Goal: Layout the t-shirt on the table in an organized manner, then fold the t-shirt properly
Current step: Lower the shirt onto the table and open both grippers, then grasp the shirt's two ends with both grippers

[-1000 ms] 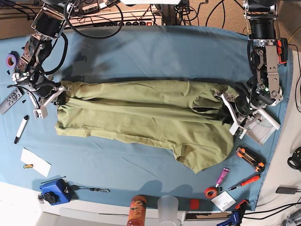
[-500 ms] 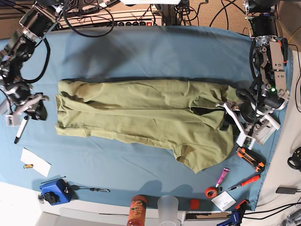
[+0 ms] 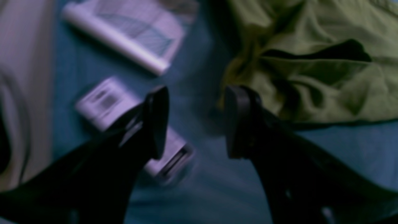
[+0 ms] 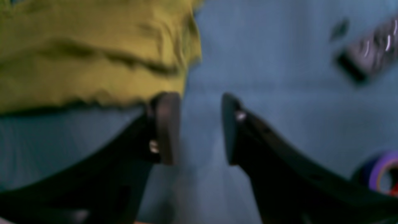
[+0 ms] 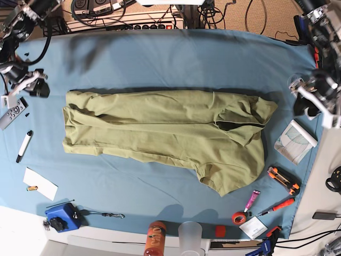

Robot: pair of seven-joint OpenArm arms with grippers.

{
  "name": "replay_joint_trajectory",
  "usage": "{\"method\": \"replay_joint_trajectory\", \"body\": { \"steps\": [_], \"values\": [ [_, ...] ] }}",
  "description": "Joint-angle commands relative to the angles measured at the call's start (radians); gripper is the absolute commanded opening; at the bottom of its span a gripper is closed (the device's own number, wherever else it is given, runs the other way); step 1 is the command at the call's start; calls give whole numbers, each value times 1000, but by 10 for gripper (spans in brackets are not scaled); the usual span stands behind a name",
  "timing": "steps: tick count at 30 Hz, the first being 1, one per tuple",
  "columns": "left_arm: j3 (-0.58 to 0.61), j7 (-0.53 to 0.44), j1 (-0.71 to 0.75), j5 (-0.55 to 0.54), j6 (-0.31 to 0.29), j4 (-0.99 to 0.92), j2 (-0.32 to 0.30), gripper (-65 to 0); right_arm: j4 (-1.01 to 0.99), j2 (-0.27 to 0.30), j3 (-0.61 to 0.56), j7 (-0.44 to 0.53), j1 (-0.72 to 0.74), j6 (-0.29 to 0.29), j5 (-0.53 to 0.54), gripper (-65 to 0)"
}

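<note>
Olive-green T-shirt point(image 5: 160, 128) lies mid-bench point(image 5: 128, 186), stretched sideways, doubled into long band. Looks partly folded, I'd judge; neat final fold and smoothing remain. Creases run lengthwise; one lower corner flops toward near edge, same end bunches around dark gap. Left tool point(image 3: 196, 123) and right tool point(image 4: 200, 129), beyond opposite ends of shirt, both sit partly open, gripping nothing.

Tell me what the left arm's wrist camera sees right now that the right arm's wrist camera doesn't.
Only the left wrist view: the white-edged packet near the shirt.
Only the right wrist view: a round purple-rimmed item at the lower right.
Both: part of the green t-shirt, the blue cloth and open gripper fingers.
</note>
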Motion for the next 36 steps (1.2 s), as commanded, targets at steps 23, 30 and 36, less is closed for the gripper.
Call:
{"method": "replay_joint_trajectory", "body": {
  "steps": [23,30,36],
  "values": [
    [-78,2,41,-89,-34,16,-16,-355,-359,-38,-178,196,148,17,-18,-401],
    [7,40,65,-155,-34,15,-16,-355,-391,-38,-203,195,158,17,-21,-401],
    [205,-38,90,-101,-19,-17,-13,-354,-391,-38,-202,183,157,17,-22,-401]
  ]
}}
